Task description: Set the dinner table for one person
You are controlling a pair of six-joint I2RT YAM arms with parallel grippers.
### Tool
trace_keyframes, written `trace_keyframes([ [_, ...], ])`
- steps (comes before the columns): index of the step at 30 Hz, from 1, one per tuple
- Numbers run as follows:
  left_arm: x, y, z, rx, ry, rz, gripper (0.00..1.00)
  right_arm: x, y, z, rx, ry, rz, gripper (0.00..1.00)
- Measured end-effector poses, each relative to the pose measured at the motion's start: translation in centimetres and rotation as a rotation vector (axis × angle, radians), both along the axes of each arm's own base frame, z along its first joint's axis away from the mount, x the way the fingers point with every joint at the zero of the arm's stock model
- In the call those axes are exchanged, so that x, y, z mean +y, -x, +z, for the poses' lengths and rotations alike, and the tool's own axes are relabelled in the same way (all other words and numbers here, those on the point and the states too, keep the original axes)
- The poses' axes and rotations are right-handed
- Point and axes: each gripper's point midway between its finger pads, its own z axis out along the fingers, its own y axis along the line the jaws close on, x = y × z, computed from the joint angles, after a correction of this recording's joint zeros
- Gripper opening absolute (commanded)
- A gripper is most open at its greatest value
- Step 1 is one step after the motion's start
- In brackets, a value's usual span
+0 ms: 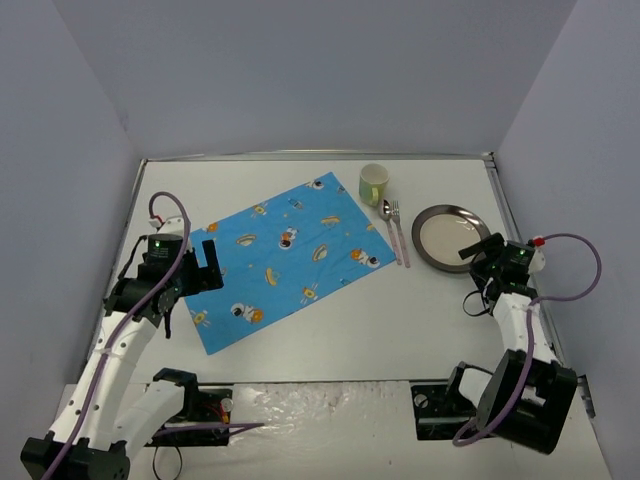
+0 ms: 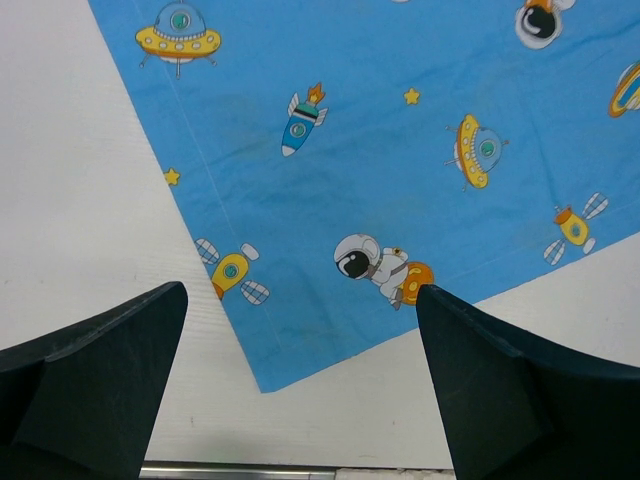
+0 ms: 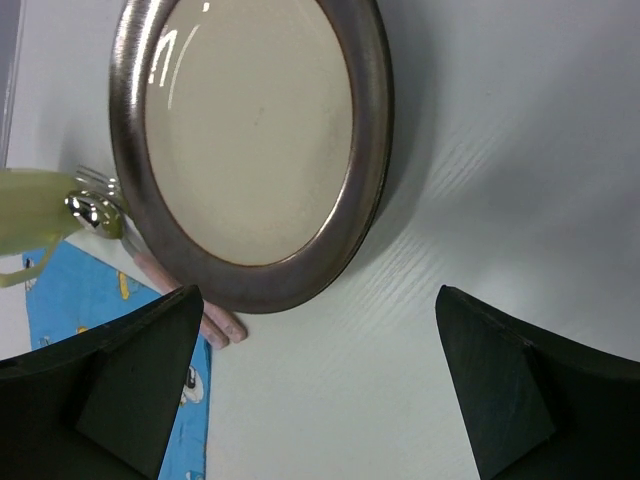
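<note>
View: top external
dinner table (image 1: pixel 330 340): white top, carries everything; arm bases at its near edge
placemat (image 1: pixel 285 260): blue cartoon print, flat and slanted, left of the dinner table's middle
cup (image 1: pixel 373 184): pale green, upright, near the far edge, just beside the placemat's far corner
spoon (image 1: pixel 388 222): pink handle, beside the placemat's right corner, bowl toward the far edge
fork (image 1: pixel 398 228): pink handle, right next to the spoon, between it and the plate
plate (image 1: pixel 420 240): metal rim, pale inside, toward the right edge, nothing on it
left gripper (image 1: pixel 208 268): over the placemat's left end, fingers wide, holding nothing
right gripper (image 1: pixel 478 250): at the plate's near-right rim, fingers spread; contact with the rim cannot be told

View: left wrist
left gripper (image 2: pixel 300 380): both dark fingers far apart, nothing between them
placemat (image 2: pixel 400 150): one corner points into the gap between the fingers; rockets, saucers, astronaut print
dinner table (image 2: pixel 80 200): bare white on both sides of that corner, metal edge strip (image 2: pixel 240 470) at the bottom of the picture

View: right wrist
right gripper (image 3: pixel 320 390): fingers wide, gap holds nothing
plate (image 3: pixel 300 285): rim just ahead of the fingers, not gripped
cup (image 3: pixel 30 210): blurred green, left of the plate
spoon and fork: pink handle ends (image 3: pixel 215 325) poke out past the plate rim; which is which cannot be told
placemat (image 3: pixel 80 310): blue patch beside the left finger
</note>
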Motion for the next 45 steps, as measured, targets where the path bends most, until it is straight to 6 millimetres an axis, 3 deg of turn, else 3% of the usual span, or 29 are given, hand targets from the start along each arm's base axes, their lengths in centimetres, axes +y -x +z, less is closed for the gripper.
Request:
trace_keyframes([
  [3,0.2,0.4,-1.2,0.026,-0.01,0.004,0.97,-0.2,-0.2,-2.1,0.042,-0.036,0.0,0.95],
  [7,0.2,0.1,-1.1,0.011,-0.013,0.003,0.97,-0.2,-0.8,-4.0,0.05,-0.062,0.011,0.86],
  [13,0.4,-0.3,-0.9,-0.006,-0.025,0.004,0.97,-0.3,-3.4,-4.0,-0.097,-0.072,0.04,0.73],
  [19,0.7,-0.4,-1.0,-0.003,-0.042,0.016,0.97,-0.4,-4.5,-4.4,-0.168,-0.097,0.041,0.49],
  [24,1.0,-0.4,-1.0,-0.002,-0.053,0.024,0.97,-0.8,-4.4,-5.3,-0.159,-0.12,0.01,0.11],
  [26,1.1,-0.4,-1.0,-0.003,-0.057,0.028,0.97,-0.9,-3.9,-5.8,-0.15,-0.141,-0.011,0.03],
  [34,1.2,-0.5,-1.0,-0.002,-0.062,0.032,0.97,-1.9,-2.7,-4.0,-0.17,-0.18,-0.071,0.0],
  [41,1.2,-0.5,-1.2,0.003,-0.064,0.033,0.97,-2.6,-1.5,-0.6,-0.193,-0.157,-0.096,0.0],
  [45,1.2,-0.5,-1.4,0.016,-0.066,0.032,0.97,-2.3,-1.7,1.8,-0.23,-0.172,-0.089,0.0],
])
